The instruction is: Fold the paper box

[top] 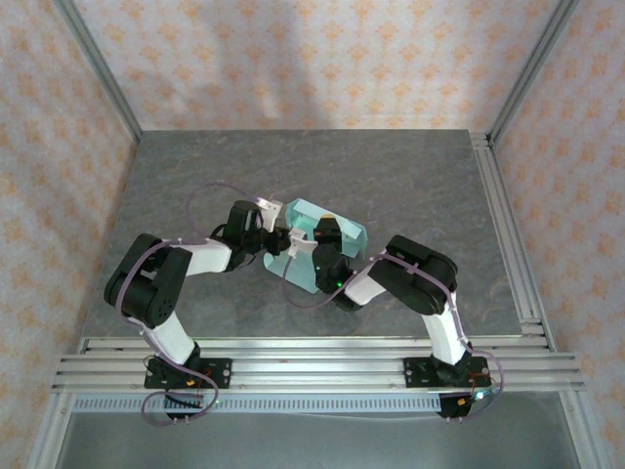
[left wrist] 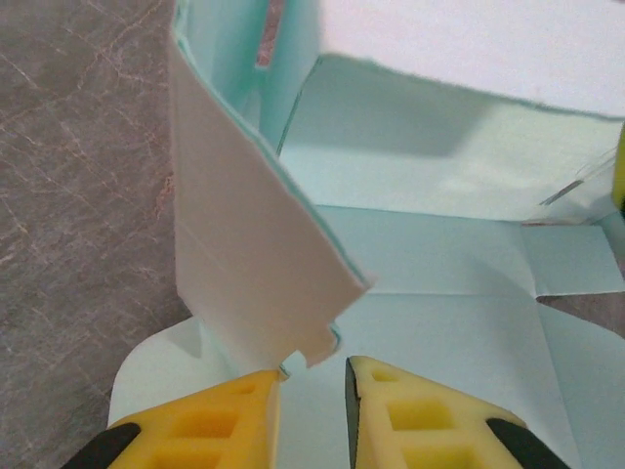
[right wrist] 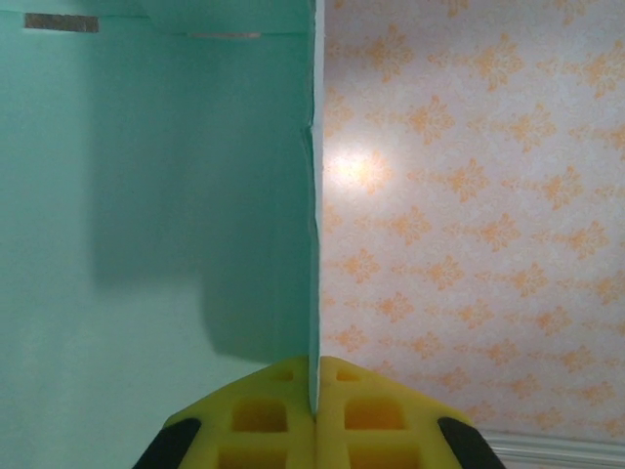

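The pale mint-green paper box (top: pixel 337 227) lies partly folded in the middle of the table, between both grippers. In the left wrist view its base (left wrist: pixel 439 303) lies flat and a white-backed flap (left wrist: pixel 254 264) stands up. The flap's notched lower corner touches the tip of the left finger. My left gripper (left wrist: pixel 312 366) is open, with a narrow gap and nothing between the yellow pads. My right gripper (right wrist: pixel 315 369) is shut on the thin edge of an upright panel of the paper box (right wrist: pixel 156 195). From above, the left gripper (top: pixel 293 242) and right gripper (top: pixel 320 256) sit close together the left at the box's left side and the right over the box.
The grey marbled table (top: pixel 391 176) is bounded by aluminium rails on the right (top: pixel 508 225) and along the front (top: pixel 312 352). Patterned walls (right wrist: pixel 469 195) enclose the back and sides.
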`<state>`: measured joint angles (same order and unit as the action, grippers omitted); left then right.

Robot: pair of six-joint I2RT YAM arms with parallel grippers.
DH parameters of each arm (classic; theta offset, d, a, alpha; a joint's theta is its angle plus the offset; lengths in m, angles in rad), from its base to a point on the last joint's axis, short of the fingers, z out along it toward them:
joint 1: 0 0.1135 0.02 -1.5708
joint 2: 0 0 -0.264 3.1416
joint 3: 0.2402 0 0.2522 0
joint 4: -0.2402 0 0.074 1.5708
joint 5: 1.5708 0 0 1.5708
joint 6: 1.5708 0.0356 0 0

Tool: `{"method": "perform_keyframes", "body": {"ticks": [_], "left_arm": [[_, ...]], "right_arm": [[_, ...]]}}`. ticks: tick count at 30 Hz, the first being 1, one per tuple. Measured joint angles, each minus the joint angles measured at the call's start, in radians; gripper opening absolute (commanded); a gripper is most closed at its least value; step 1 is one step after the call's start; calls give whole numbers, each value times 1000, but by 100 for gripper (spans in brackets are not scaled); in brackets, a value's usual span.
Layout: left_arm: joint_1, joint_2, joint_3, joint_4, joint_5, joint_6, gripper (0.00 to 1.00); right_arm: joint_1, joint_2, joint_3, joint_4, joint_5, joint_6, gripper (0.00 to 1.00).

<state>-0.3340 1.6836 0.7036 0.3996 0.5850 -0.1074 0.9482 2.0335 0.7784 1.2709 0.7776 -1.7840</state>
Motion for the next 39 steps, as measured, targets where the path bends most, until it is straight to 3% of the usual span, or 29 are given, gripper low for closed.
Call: {"method": "perform_keyframes", "body": {"ticks": [8, 14, 19, 25, 31, 39], "left_arm": [[0, -69, -32, -10, -18, -5, 35], [20, -209, -114, -9, -55, -41, 51], [95, -302, -149, 10, -79, -92, 60], [190, -234, -106, -7, -119, -159, 58], [211, -45, 34, -51, -104, -189, 36], [207, 78, 150, -98, -8, -156, 41]], "right_arm": [[0, 0, 0, -7, -12, 15, 0], [0, 0, 0, -8, -19, 22, 0], [0, 0, 0, -10, -30, 23, 0], [0, 0, 0, -7, -43, 21, 0], [0, 0, 0, -10, -45, 22, 0], [0, -11, -6, -24, -48, 30, 0]]}}
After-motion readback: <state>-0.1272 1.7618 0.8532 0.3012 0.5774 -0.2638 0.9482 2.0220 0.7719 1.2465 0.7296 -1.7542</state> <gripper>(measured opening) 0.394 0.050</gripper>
